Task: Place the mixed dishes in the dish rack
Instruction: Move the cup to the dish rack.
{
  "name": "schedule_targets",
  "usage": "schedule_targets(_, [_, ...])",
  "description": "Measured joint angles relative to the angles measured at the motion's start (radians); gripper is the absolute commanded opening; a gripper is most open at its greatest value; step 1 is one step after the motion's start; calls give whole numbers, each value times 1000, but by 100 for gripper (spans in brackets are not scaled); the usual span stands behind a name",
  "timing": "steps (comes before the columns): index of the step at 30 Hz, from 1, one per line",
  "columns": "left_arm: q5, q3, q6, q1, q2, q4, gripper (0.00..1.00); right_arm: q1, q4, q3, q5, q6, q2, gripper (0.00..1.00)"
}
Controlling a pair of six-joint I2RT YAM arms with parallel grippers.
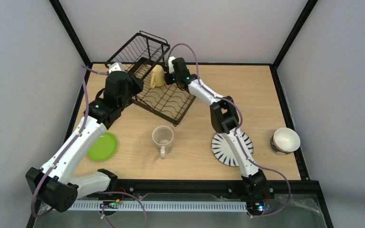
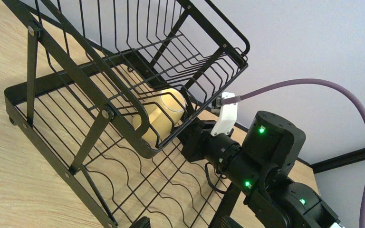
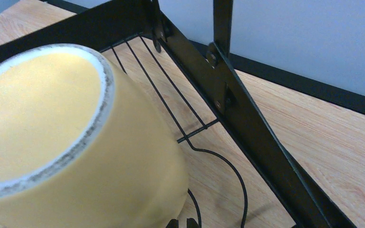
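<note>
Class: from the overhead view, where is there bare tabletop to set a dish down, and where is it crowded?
Widest bare patch: far right corner, right of the right arm, behind the bowl. Smaller: between beige mug and striped plate. Crowded: the dish rack, where both arms meet around the yellow mug.

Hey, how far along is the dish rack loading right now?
Early. Nothing looks settled yet: the yellow mug is inside the dish rack with the shut right gripper beside it, grip unclear. The left gripper is open by the rack. Left on the table: green plate, beige mug, striped plate, one bowl.
</note>
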Motion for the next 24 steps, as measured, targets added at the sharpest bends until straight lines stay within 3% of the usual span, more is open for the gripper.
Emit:
schedule_targets(12, [9,-2,14,-3,0,-21,84,-1,0,-177,28,-18,-85,8])
schedule_targets(24, [9,-13,28,-7,0,-25,84,0,52,-225,-114,-15,-135,8])
